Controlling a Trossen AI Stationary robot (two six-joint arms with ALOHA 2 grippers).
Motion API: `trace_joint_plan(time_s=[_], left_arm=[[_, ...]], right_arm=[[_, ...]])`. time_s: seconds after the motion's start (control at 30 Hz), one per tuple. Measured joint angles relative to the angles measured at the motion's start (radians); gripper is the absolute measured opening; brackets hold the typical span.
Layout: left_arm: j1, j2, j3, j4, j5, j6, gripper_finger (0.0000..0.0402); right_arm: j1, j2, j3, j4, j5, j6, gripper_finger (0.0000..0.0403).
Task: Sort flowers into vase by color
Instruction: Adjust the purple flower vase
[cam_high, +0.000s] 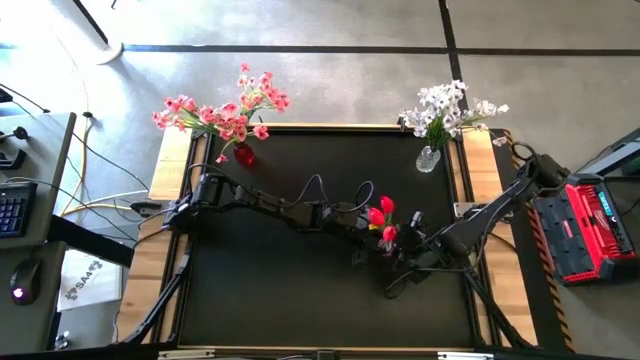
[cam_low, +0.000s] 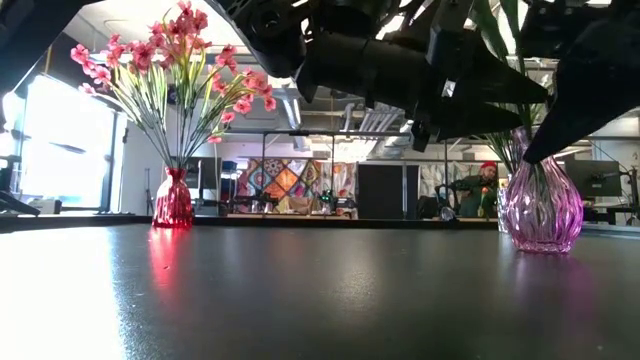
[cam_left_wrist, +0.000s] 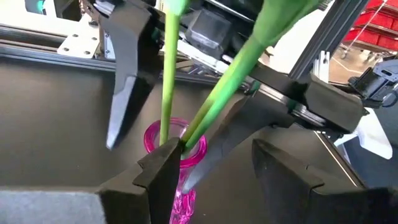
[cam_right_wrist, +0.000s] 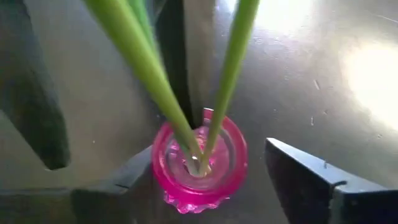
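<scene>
Arms (cam_low: 400, 60) hide tulip blossoms (cam_high: 381, 215), pink vase (cam_low: 541, 205) neck in low view.

- In the low view the arms hide the top of the pink vase (cam_low: 541, 205) at 3 o'clock.
- Both wrist views crop the green stems (cam_right_wrist: 233, 68) at 12 o'clock; their blossoms are unseen.
- The person (cam_low: 480, 190) behind is too small to make out.

High view straight down over the whole table (cam_high: 330, 290) and both arms, low view level at tabletop height facing the room behind, both wrist views close above the pink vase (cam_left_wrist: 175, 144) and its green stems (cam_right_wrist: 231, 68), also seen in the low view.
</scene>
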Motion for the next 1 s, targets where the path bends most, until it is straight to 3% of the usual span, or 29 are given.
trace_joint_plan(time_s=[0.43, 0.77, 1.0], left_arm=[[0.000, 0.000, 0.000, -0.002, 0.000, 0.000, 0.0188], [-0.001, -0.007, 0.000, -0.020, 0.002, -0.002, 0.0188], [-0.001, -0.026, 0.000, -0.035, 0.002, 0.007, 0.0188]], right_arm=[[-0.068, -0.003, 0.003, 0.092, -0.101, -0.119, 0.0132], [-0.043, -0.046, 0.002, 0.034, -0.160, -0.028, 0.0141], [0.075, -0.143, 0.001, -0.143, -0.158, 0.160, 0.0140]])
